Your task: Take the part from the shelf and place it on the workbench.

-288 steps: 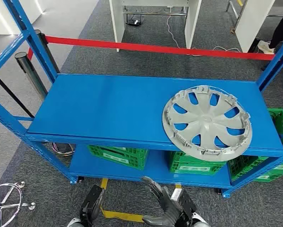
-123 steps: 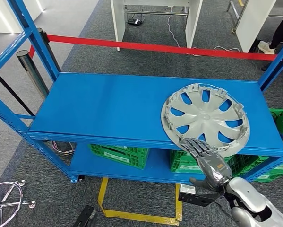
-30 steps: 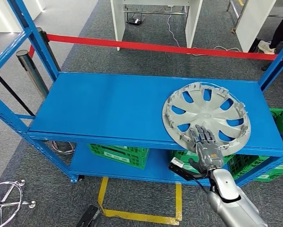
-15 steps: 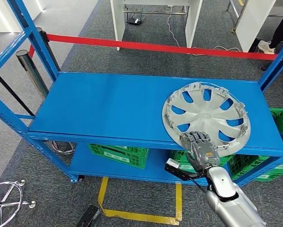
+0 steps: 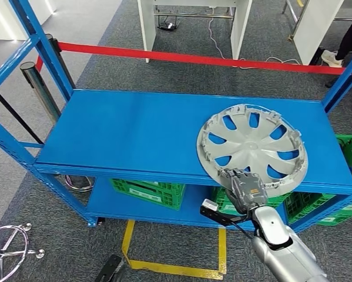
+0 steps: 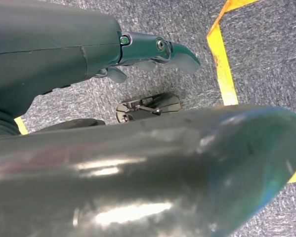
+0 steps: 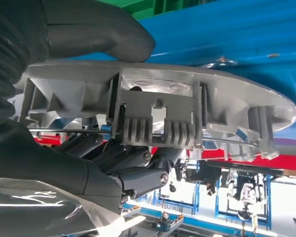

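A silver wheel cover (image 5: 254, 147) lies on the right part of the blue shelf (image 5: 134, 132), its near rim over the shelf's front edge. My right hand (image 5: 245, 187) grips that near rim. In the right wrist view the thick thumb (image 7: 101, 32) lies on one face of the wheel cover (image 7: 157, 106) and the dark fingers (image 7: 139, 163) curl against the other. My left hand (image 6: 157, 49) hangs low above the carpet; how its fingers lie is unclear.
Green crates (image 5: 147, 192) stand on the lower shelf level. Blue uprights (image 5: 40, 47) frame the shelf ends. A red barrier tape (image 5: 187, 59) runs behind, with white table legs (image 5: 146, 29) beyond. Yellow tape (image 5: 165, 269) marks the floor; a chair base (image 5: 5, 249) lies at the lower left.
My right hand's fingers have curled over the wheel cover's near rim, and the cover has shifted slightly to the left on the shelf.
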You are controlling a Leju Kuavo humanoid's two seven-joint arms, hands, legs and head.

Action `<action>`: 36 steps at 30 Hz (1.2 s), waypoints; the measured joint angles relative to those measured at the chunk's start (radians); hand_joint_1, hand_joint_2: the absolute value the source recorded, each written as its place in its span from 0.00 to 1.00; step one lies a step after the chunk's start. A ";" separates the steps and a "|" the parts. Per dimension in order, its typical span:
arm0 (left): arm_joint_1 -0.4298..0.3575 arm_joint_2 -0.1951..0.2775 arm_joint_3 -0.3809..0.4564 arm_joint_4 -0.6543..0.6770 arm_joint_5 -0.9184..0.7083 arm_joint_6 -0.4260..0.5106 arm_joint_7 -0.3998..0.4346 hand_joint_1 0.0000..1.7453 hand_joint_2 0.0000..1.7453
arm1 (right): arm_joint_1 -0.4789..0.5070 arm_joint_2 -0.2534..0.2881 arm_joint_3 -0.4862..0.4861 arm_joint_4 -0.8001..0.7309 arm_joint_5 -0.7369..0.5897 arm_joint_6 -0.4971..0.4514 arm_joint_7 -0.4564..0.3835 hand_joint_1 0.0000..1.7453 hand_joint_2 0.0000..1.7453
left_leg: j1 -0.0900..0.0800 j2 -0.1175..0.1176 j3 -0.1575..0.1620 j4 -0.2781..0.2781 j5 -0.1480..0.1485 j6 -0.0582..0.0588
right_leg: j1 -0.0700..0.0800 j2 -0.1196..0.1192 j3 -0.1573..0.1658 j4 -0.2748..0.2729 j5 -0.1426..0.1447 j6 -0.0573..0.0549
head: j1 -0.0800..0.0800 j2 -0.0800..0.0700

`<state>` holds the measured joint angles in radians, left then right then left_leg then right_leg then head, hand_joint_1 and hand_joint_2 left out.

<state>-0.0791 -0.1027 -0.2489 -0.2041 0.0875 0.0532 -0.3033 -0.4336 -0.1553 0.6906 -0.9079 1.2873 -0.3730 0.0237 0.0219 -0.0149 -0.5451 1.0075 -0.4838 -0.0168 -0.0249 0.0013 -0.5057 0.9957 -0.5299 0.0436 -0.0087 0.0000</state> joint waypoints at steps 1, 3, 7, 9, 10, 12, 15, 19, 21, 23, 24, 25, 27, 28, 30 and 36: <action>0.000 0.000 0.000 0.000 0.000 0.000 0.000 0.00 0.00 | 0.000 0.000 0.001 0.002 0.000 -0.003 0.000 1.00 1.00 | 0.000 0.000 0.000 0.000 0.000 0.000 | 0.000 0.000 0.000 0.000 0.000 0.000 | 0.000 0.000; 0.001 0.000 0.000 0.000 0.000 0.001 0.000 0.00 0.00 | 0.000 0.000 0.003 0.006 0.001 -0.010 0.001 1.00 1.00 | 0.000 0.000 0.000 0.000 0.000 0.000 | 0.000 0.000 0.000 0.000 0.000 0.000 | 0.000 0.000; 0.001 0.000 0.001 0.000 0.000 0.001 0.000 0.00 0.00 | 0.000 0.000 0.005 0.014 0.002 -0.018 0.002 1.00 1.00 | 0.000 0.000 0.000 0.000 0.000 0.000 | 0.000 0.000 0.000 0.000 0.000 0.000 | 0.000 0.000; 0.002 0.000 0.001 0.000 0.000 0.001 0.000 0.00 0.00 | 0.000 0.000 0.006 0.017 0.002 -0.018 0.002 1.00 1.00 | 0.000 0.000 0.000 0.000 0.000 0.000 | 0.000 0.000 0.000 0.000 0.000 0.000 | 0.000 0.000; 0.002 0.000 0.001 0.000 0.000 0.001 0.000 0.00 0.00 | 0.000 0.000 0.006 0.018 0.002 -0.018 0.002 1.00 1.00 | 0.000 0.000 0.000 0.000 0.000 0.000 | 0.000 0.000 0.000 0.000 0.000 0.000 | 0.000 0.000; 0.002 0.000 0.001 0.000 0.000 0.001 0.000 0.00 0.00 | -0.001 0.000 0.008 0.020 0.002 -0.018 0.003 1.00 1.00 | 0.000 0.000 0.000 0.000 0.000 0.000 | 0.000 0.000 0.000 0.000 0.000 0.000 | 0.000 0.000; 0.002 0.000 0.001 0.000 0.000 0.001 0.000 0.00 0.00 | -0.001 0.000 0.009 0.022 0.002 -0.018 0.003 1.00 1.00 | 0.000 0.000 0.000 0.000 0.000 0.000 | 0.000 0.000 0.000 0.000 0.000 0.000 | 0.000 0.000; 0.002 0.000 0.001 0.000 0.000 0.001 0.000 0.00 0.00 | -0.001 0.000 0.009 0.023 0.002 -0.019 0.004 1.00 1.00 | 0.000 0.000 0.000 0.000 0.000 0.000 | 0.000 0.000 0.000 0.000 0.000 0.000 | 0.000 0.000; 0.002 0.000 0.001 0.000 0.000 0.001 0.000 0.00 0.00 | -0.002 0.000 0.009 0.024 0.003 -0.020 0.004 1.00 1.00 | 0.000 0.000 0.000 0.000 0.000 0.000 | 0.000 0.000 0.000 0.000 0.000 0.000 | 0.000 0.000; 0.002 0.000 0.001 0.000 0.000 0.002 -0.001 0.00 0.00 | -0.001 0.000 0.010 0.024 0.009 -0.032 0.007 1.00 1.00 | 0.000 0.000 0.000 0.000 0.000 0.000 | 0.000 0.000 0.000 0.000 0.000 0.000 | 0.000 0.000; 0.002 0.000 0.001 0.000 0.001 0.002 -0.003 0.00 0.00 | 0.000 0.000 0.011 0.023 0.019 -0.049 0.010 1.00 1.00 | 0.000 0.000 0.000 0.000 0.000 0.000 | 0.000 0.000 0.000 0.000 0.000 0.000 | 0.000 0.000; 0.003 0.000 0.001 0.000 0.002 0.004 -0.006 0.00 0.00 | 0.004 0.000 0.012 0.017 0.034 -0.076 0.015 1.00 1.00 | 0.000 0.000 0.000 0.000 0.000 0.000 | 0.000 0.000 0.000 0.000 0.000 0.000 | 0.000 0.000; 0.005 0.000 0.004 0.000 0.005 0.009 -0.015 0.00 0.00 | 0.020 -0.002 0.011 -0.018 0.085 -0.150 0.034 1.00 1.00 | 0.000 0.000 -0.001 0.000 0.000 0.000 | 0.000 0.000 0.000 0.000 0.000 0.000 | 0.000 0.000; 0.006 0.000 0.005 0.000 0.006 0.014 -0.021 0.00 0.00 | 0.032 -0.003 0.009 -0.050 0.121 -0.189 0.046 1.00 1.00 | 0.000 0.000 -0.001 0.000 0.000 0.000 | 0.000 0.002 -0.001 0.000 0.000 0.000 | 0.000 0.000; 0.007 0.000 0.008 0.000 0.006 0.025 -0.028 0.00 0.00 | 0.063 -0.005 0.006 -0.145 0.199 -0.249 0.068 1.00 1.00 | 0.000 0.001 -0.001 0.000 0.000 0.000 | 0.000 0.004 -0.002 0.000 0.000 0.000 | 0.000 0.000; 0.008 -0.001 0.014 0.000 0.006 0.056 -0.031 0.00 0.00 | 0.119 -0.035 -0.013 -0.489 0.274 -0.296 0.036 1.00 1.00 | 0.000 0.001 -0.006 0.000 0.000 0.000 | 0.000 0.001 -0.007 0.001 0.000 0.000 | 0.000 0.000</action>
<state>-0.0711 -0.1039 -0.2345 -0.2041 0.0935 0.1090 -0.3346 -0.3143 -0.1902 0.6775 -1.3965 1.5610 -0.6687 0.0599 0.0221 -0.0140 -0.5509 1.0078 -0.4838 -0.0167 -0.0246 0.0024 -0.5125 0.9964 -0.5298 0.0435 -0.0086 0.0000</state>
